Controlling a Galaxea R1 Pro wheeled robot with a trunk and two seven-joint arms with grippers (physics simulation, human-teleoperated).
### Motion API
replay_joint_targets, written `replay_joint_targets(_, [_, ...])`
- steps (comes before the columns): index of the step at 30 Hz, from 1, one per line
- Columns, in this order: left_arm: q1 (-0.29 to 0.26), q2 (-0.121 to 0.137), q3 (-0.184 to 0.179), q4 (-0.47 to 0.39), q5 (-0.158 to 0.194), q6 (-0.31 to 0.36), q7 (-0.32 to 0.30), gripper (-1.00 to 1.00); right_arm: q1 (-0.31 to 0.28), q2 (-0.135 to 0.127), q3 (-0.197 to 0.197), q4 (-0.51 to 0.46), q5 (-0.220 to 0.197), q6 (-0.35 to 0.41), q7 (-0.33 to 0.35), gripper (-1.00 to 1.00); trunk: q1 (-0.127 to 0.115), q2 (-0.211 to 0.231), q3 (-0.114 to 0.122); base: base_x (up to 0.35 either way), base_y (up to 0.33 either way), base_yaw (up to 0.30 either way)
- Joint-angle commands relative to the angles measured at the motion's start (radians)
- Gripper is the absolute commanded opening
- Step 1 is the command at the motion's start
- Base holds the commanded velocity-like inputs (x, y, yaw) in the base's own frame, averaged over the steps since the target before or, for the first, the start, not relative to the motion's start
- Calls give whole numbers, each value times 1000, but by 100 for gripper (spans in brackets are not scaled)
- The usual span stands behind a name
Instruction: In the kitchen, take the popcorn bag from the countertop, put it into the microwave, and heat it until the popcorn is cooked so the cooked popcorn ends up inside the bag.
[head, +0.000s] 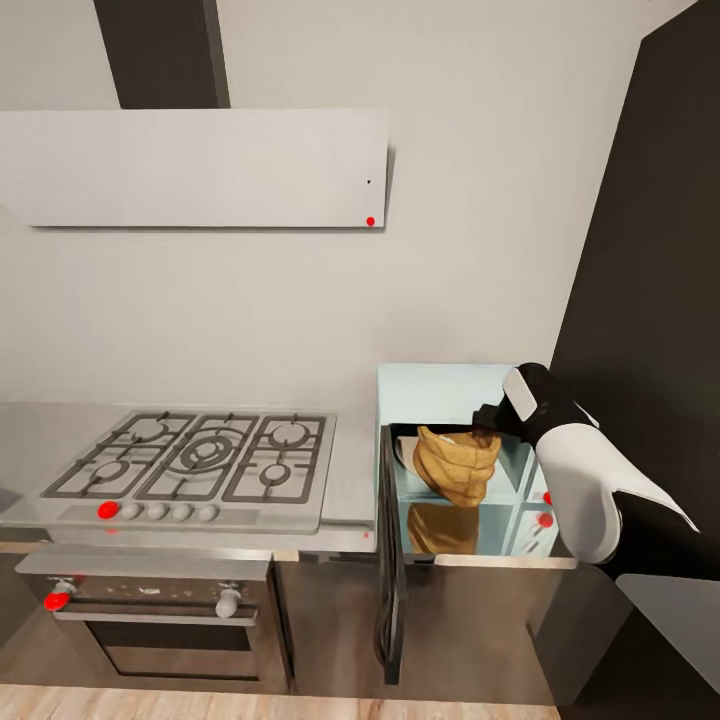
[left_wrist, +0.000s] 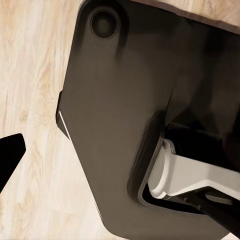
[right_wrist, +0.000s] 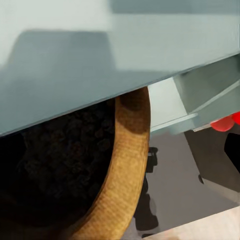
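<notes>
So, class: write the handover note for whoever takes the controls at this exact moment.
Right gripper: at the rim of the popcorn bag; whether it is clamped cannot be told.
Left gripper: fingers unclear; its camera looks down at the robot's dark base over the wood floor.
Microwave: on the countertop right of the hob, door swung open.
Done: bag is at the open cavity, tilted.
Left: settle and release bag, withdraw arm, shut door, start heating.

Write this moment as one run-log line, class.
stage: loading | popcorn bag: in open microwave, at right tool | door: open | grip: unclear
</notes>
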Motion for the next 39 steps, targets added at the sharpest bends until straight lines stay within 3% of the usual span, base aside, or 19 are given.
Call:
replay_joint_targets(1, [0, -1, 3, -2, -2, -1, 1, 100, -1, 0, -3, -36, -24, -4, -6, 100, 1, -2, -2, 0, 0, 0])
replay_joint_targets(17, [0, -1, 3, -2, 1, -1, 2, 100, 1, -2, -3, -37, -24, -3, -3, 100, 1, -2, -2, -82, 0, 0])
replay_joint_targets(29, [0, -1, 1, -2, -2, -1, 1, 100, 17, -9, 0, -70, -25, 3, 64, 100, 1, -2, -2, -187, 0, 0])
replay_joint_targets(31, [0, -1, 1, -2, -2, -1, 1, 100, 49, -7, 1, -128, -25, 4, 82, 100, 1, -2, -2, -5, 0, 0])
replay_joint_targets(35, [0, -5, -1, -2, -2, -1, 2, 100, 225, -3, 35, -463, -26, 23, 152, 100, 1, -2, -2, 0, 0, 0])
replay_joint_targets(39, [0, -6, -2, -3, -2, -2, 2, 100, 457, -1, 90, -805, -29, 19, 244, 100, 1, -2, -2, 0, 0, 0])
